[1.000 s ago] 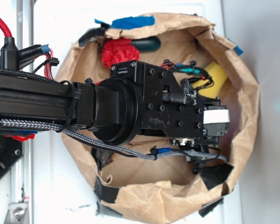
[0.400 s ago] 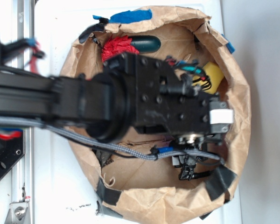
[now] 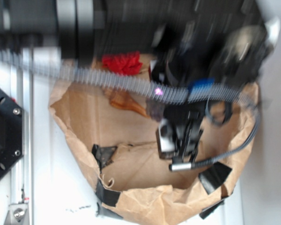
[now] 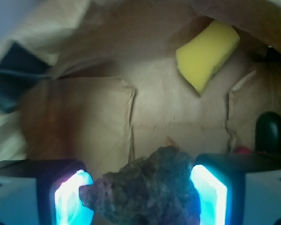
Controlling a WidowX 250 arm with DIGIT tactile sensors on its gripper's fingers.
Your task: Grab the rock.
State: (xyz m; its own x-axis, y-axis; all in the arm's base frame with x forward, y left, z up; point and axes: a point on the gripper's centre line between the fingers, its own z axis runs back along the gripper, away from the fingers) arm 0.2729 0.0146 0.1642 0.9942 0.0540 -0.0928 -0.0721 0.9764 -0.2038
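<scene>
The rock (image 4: 147,187) sits between the two jaws of the gripper (image 4: 138,194), filling most of the gap. In the wrist view its right side meets the glowing blue pad (image 4: 208,192) of the right jaw and its lower left tip touches the left pad (image 4: 72,199), so the jaws are partly closed and clamped on the rock. Brown paper shows behind it, and it is clear of the floor of the paper bag (image 4: 178,101).

The bag (image 3: 145,201) stands open on the white desk (image 3: 42,187), its rim rolled down and patched with black tape (image 3: 214,177). Inside the bag, beyond the rock, a yellow sponge (image 4: 207,54) lies near the far wall. A dark rounded object (image 4: 270,132) shows to the right of the rock. In the blurred exterior view, a red crumpled thing (image 3: 123,63) lies at the top of the bag and an orange-brown shell (image 3: 126,101) just below it, to the left of the gripper (image 3: 178,140).
</scene>
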